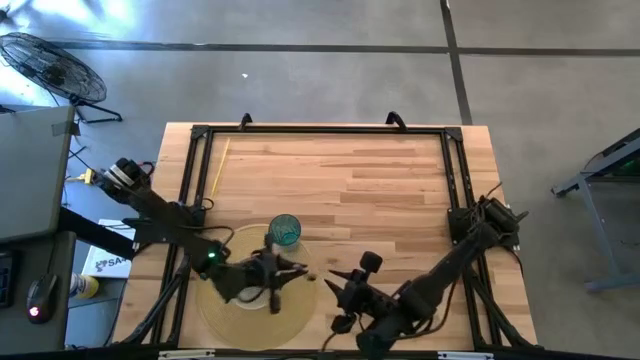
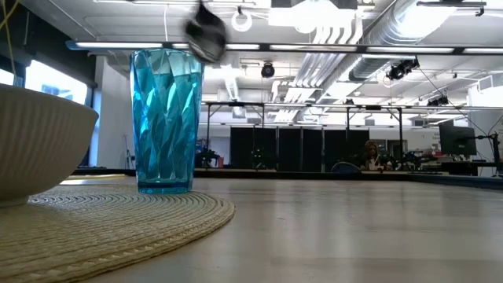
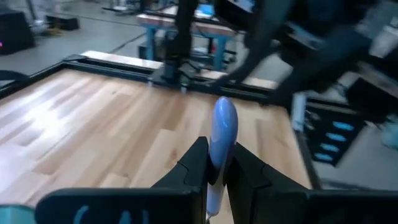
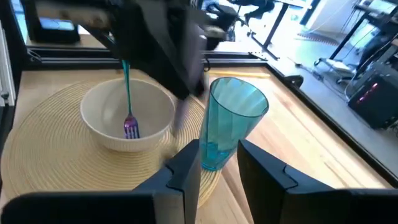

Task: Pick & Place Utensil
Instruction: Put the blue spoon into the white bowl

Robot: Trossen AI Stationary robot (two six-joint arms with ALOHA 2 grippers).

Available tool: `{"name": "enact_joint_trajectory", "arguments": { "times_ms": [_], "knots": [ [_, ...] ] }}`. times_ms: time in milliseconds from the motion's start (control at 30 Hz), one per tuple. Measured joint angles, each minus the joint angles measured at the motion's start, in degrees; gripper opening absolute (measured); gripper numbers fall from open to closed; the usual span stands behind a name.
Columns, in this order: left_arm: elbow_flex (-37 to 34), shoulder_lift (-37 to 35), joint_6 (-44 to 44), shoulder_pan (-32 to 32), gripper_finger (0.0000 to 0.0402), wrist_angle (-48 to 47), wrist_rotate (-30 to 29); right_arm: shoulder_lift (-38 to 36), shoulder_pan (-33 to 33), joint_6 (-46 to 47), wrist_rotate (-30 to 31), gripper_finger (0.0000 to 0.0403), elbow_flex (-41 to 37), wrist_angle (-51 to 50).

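Observation:
My left gripper (image 3: 216, 171) hovers over the round woven placemat (image 1: 235, 320), shut on a pale blue spoon (image 3: 222, 134). In the right wrist view the left arm is a dark shape above the cream bowl (image 4: 102, 127), with the spoon (image 4: 180, 118) below it. A fork (image 4: 128, 106) with a teal handle and purple tines stands tines-down in the bowl, its handle leaning up past the far rim. A blue faceted cup (image 4: 233, 121) stands upright at the placemat's edge. My right gripper (image 4: 219, 168) is open, just right of the mat and short of the cup. My left gripper pinches the spoon's handle (image 3: 214, 177) between its two fingers. The spoon is upright across the fingers, and its bowl end (image 3: 224, 118) hangs below them. It is lifted clear of the table and the bowl.
The cup (image 1: 285, 230) stands at the far right edge of the placemat, close to both grippers. A black frame (image 1: 320, 132) runs round the wooden table. Bare wood (image 1: 350, 190) lies beyond the mat toward the far edge. The bowl (image 2: 35, 141) and cup (image 2: 165, 118) fill the low view's left.

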Motion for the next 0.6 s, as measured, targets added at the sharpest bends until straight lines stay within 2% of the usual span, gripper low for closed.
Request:
{"name": "enact_joint_trajectory", "arguments": {
  "times_ms": [133,300,467,600],
  "knots": [
    [0.00,-4.62,-2.67,-4.51,0.0028,-7.96,0.06,0.00,1.20,0.09,2.33,0.0099,0.00,-0.09],
    [0.00,-9.49,-10.78,-9.63,0.0028,-20.69,-0.60,0.01,1.30,0.31,2.43,0.0099,0.00,0.11],
    [0.00,-12.86,-22.12,-12.32,0.0028,-35.17,-1.50,0.01,1.30,0.49,2.16,0.0099,0.00,0.33],
    [-0.02,-14.43,-32.61,-12.49,0.0028,-45.74,-0.10,0.01,1.30,1.34,2.29,0.0099,0.00,0.31]
  ]
}}
